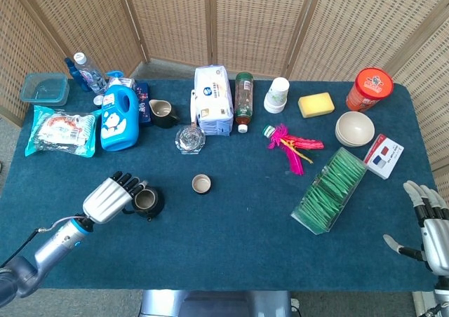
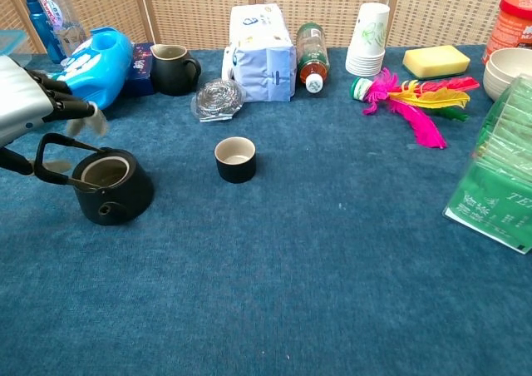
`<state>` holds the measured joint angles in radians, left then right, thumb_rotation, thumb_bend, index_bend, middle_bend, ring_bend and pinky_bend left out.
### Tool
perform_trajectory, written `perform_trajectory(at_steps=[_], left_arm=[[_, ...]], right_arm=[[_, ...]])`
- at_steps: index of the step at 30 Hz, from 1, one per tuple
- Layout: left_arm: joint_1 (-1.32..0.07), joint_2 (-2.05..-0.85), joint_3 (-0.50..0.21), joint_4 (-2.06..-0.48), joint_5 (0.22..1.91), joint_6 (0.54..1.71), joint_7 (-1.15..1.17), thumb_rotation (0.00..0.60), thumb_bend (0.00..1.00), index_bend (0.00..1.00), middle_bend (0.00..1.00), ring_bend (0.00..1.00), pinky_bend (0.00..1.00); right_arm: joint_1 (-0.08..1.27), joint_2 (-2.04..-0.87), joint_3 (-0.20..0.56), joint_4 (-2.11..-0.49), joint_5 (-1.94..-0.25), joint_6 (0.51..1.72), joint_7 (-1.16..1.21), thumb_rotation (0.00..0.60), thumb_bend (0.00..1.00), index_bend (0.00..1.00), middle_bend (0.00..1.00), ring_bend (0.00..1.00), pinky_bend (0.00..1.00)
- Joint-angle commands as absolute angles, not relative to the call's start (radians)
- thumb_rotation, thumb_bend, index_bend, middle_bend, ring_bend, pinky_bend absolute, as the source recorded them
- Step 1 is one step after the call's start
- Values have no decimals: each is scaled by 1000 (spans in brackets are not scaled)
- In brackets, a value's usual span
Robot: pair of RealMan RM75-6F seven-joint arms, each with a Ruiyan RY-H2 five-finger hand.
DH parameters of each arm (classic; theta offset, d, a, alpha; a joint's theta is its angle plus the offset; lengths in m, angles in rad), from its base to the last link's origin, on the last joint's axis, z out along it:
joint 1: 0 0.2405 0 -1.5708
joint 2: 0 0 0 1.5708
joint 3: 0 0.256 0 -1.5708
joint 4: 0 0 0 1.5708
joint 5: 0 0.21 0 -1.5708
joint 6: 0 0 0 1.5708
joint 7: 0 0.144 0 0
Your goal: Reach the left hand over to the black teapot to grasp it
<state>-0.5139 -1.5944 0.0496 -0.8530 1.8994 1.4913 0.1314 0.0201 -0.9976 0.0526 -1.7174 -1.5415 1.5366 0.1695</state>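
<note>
The black teapot (image 1: 149,200) stands on the blue cloth at the front left, lid off, its wire handle (image 2: 58,141) raised toward my left hand (image 1: 111,196). That hand has its fingers (image 2: 66,106) curled over the handle with the thumb beneath it, and it is still closing on the handle while the pot (image 2: 112,195) rests on the table. My right hand (image 1: 428,222) hangs off the table's right front corner, fingers spread and holding nothing. It does not show in the chest view.
A small black cup (image 1: 201,184) sits just right of the teapot. Behind stand a blue detergent bottle (image 1: 119,117), a dark pitcher (image 1: 163,112) and a steel scourer (image 1: 190,139). A clear box of green tea bags (image 1: 330,189) lies at the right.
</note>
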Motion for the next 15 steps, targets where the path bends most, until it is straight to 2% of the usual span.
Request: perform_trajectory(at_steps=[1, 5, 15], left_arm=[[-519, -1613, 52, -825, 1902, 1506, 125, 600, 482, 549, 700, 644, 784], [-520, -1638, 40, -791, 1897, 1539, 137, 600, 595, 622, 769, 712, 865], [-531, -1666, 2, -804, 1834, 1517, 178, 600, 621, 665, 820, 754, 899]], right_arm=[[21, -996, 51, -1719, -1542, 1532, 170, 600, 0, 0, 0, 0, 0], [24, -993, 47, -1723, -1544, 1523, 168, 600, 0, 0, 0, 0, 0], [29, -988, 43, -1726, -1543, 1508, 171, 600, 0, 0, 0, 0, 0]])
